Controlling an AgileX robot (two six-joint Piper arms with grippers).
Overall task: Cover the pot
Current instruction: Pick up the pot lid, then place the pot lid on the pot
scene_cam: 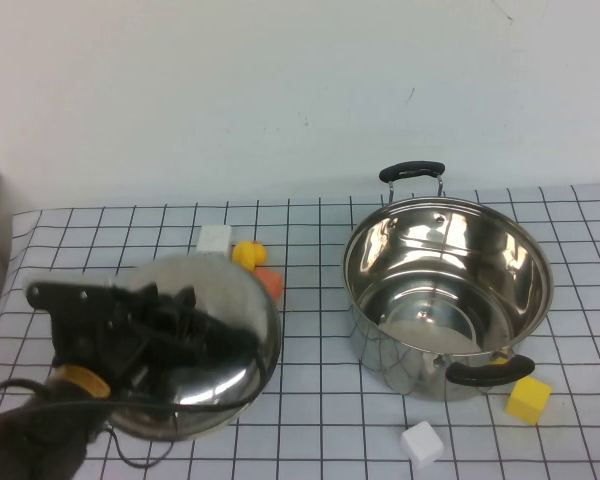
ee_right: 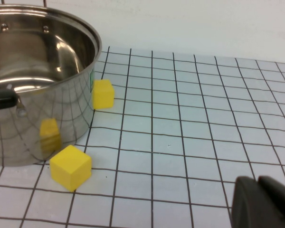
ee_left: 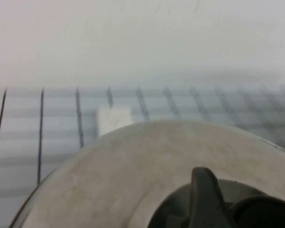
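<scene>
The pot is a large shiny steel pot with two black handles, standing open at the right of the table; it also shows in the right wrist view. The domed steel lid is left of the pot, apart from it. My left gripper is shut on the lid's black knob, and the lid's dome fills the lower part of the left wrist view. My right gripper is shut and empty, low over the table beside the pot; it is out of the high view.
A white block, a yellow piece and an orange piece lie just behind the lid. A yellow block and a white block lie in front of the pot. Two yellow blocks sit against the pot.
</scene>
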